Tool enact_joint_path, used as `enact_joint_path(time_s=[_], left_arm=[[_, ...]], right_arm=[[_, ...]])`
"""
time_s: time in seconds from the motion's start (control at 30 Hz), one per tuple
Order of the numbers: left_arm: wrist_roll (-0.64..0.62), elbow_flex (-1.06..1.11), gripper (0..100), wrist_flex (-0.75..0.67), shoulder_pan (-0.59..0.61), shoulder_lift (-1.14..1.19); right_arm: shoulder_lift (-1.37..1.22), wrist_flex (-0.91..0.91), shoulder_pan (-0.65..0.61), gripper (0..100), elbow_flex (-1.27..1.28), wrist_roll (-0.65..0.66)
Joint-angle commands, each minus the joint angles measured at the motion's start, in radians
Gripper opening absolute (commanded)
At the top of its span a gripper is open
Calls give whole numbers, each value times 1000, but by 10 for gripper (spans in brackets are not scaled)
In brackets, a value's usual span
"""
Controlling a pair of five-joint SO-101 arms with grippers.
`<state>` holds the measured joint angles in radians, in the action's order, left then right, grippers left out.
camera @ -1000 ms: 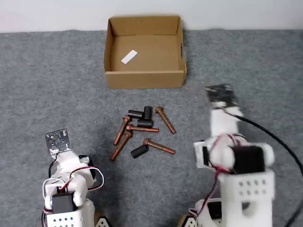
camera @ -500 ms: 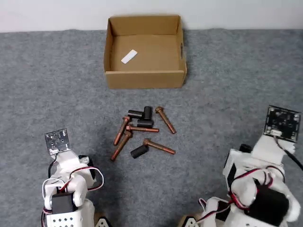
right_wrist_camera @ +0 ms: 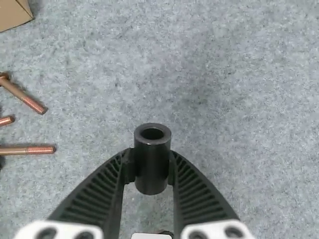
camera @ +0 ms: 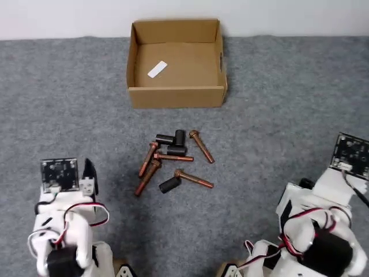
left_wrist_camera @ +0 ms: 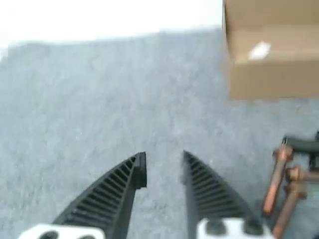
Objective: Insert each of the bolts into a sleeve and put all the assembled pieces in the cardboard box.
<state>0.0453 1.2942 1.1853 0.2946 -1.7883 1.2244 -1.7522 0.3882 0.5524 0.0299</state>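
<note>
Grey carpet (camera: 300, 104), white wall (camera: 57, 17), cardboard box (camera: 176, 97) by wall, left pincer (left_wrist_camera: 164, 159) spread, right pincer (right_wrist_camera: 149, 155) pinching sleeve (right_wrist_camera: 152, 144).

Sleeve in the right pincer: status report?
Right pincer shut on black sleeve. Left pincer open, empty. Bolts loose on carpet, none sleeved. Nothing in the way.

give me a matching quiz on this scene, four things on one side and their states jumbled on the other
Things:
1. left gripper
2. right gripper
3. box
4. bolts

States:
a. shut on a sleeve
b. lying loose on the mat
c. open, nothing in it
d. has a white slip inside, no bolts

Pairs: 1-c; 2-a; 3-d; 4-b
</note>
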Motion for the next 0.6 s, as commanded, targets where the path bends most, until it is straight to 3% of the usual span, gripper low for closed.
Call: enact_joint_path(time_s=[0.0, 0.2, 0.3, 0.57], left_arm=[[29, -157, 37, -14, -61, 130], [-6, -432, 6, 8, -153, 594], [-61, -588, 6, 92, -184, 836], [-34, -908, 6, 311, -350, 1382]], right_arm=[[-12, -36, 13, 8, -5, -8], [-2, -38, 15, 8, -5, -9], [-2, -38, 15, 8, -3, -9], [-2, -38, 15, 8, -3, -9]])
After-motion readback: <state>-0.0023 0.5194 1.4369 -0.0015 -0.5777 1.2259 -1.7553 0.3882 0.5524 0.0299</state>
